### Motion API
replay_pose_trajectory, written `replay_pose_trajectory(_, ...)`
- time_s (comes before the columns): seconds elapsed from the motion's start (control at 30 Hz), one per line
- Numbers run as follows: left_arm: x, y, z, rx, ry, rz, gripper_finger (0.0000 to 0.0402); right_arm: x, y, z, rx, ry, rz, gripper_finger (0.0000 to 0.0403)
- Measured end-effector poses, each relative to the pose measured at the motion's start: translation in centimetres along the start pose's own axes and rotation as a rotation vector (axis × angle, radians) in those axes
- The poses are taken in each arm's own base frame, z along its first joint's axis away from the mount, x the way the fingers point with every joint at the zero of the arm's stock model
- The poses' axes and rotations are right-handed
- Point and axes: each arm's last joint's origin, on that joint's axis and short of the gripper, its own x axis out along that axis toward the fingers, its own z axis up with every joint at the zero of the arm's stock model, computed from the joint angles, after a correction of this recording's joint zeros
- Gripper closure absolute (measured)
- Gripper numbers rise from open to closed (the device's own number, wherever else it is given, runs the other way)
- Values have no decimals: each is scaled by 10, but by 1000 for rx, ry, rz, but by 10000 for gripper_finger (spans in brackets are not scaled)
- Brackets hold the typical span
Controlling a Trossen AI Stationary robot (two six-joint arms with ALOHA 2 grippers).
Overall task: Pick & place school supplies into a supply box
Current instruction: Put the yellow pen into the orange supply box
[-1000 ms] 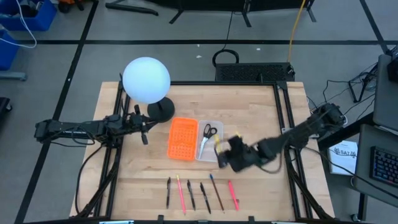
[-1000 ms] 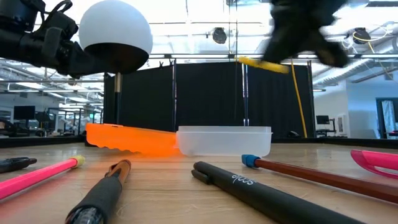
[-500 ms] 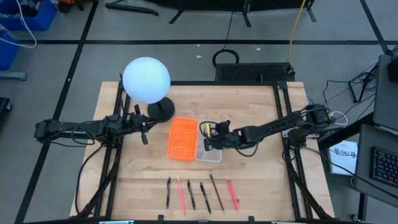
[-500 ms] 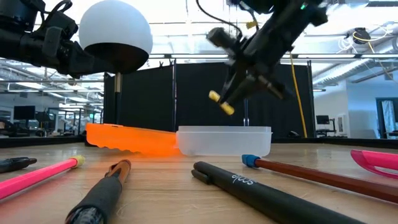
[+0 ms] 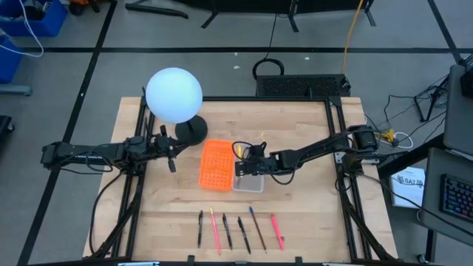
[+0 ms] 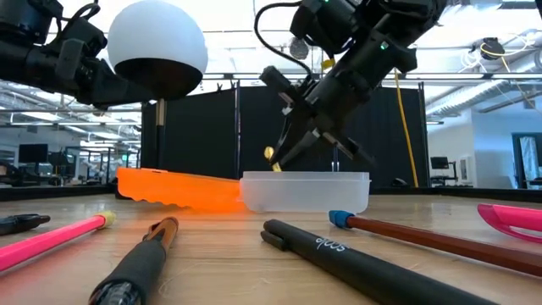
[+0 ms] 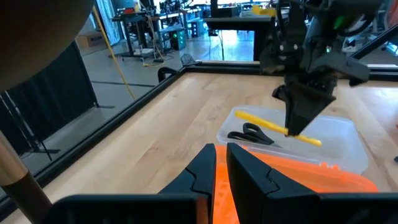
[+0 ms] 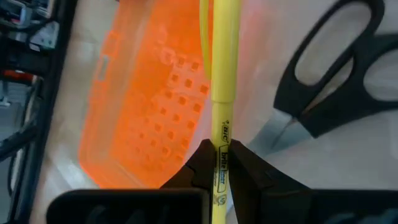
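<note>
Pens and pencils lie nearest you in a loose row along the front edge of the wooden desk [image 5: 295,140]: a black pen [image 5: 200,228], a thin pink-red pencil [image 5: 215,230], two more dark pens [image 5: 227,230] [image 5: 244,234], a brown pencil with a blue cap [image 5: 257,227] and a pink-red pen [image 5: 277,231]. In the low view you see the same ones close up, with the black pen [image 6: 356,267] and the blue-capped pencil [image 6: 440,243] in front.

Behind them, mid-desk, sits the small clear translucent plastic supply box [image 5: 249,182], its side touching the orange perforated rectangular piece [image 5: 216,164]. In the box lie the small black-handled scissors with silver blades [image 5: 245,161].

Your right end effector [image 5: 251,157] hangs over the box, its fingers clamped narrow on a yellow pen [image 8: 221,93]. The right wrist view shows you the pen running forward from between the fingers above the orange piece and the scissor handles. From the left wrist view, the pen [image 7: 277,127] is held slanted just above the box, near the scissors [image 7: 252,134]; whether its tip touches the box floor you cannot tell.

Your left end effector [image 5: 172,148] waits over the desk's left side, well apart from the box, fingers nearly together and holding nothing.

Farther back stands a white globe lamp on a black round base [image 5: 174,96].
</note>
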Motion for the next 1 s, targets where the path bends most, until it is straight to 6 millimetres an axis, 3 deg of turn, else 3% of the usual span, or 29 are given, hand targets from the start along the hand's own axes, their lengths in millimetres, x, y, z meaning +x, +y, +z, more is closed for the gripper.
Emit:
replay_pose_trajectory(0.43, 0, 0, -2, -16, 18, 1, 353, 1, -5, 1, 36, 55, -36, 385)
replay_pose_trajectory(0.7, 0, 0, -2, -16, 15, 1, 353, 5, -12, 16, 155, 128, -78, 385)
replay_pose_trajectory(1.0, 0, 0, -2, 14, 15, 4, 353, 5, -24, 20, 149, 134, -187, 385)
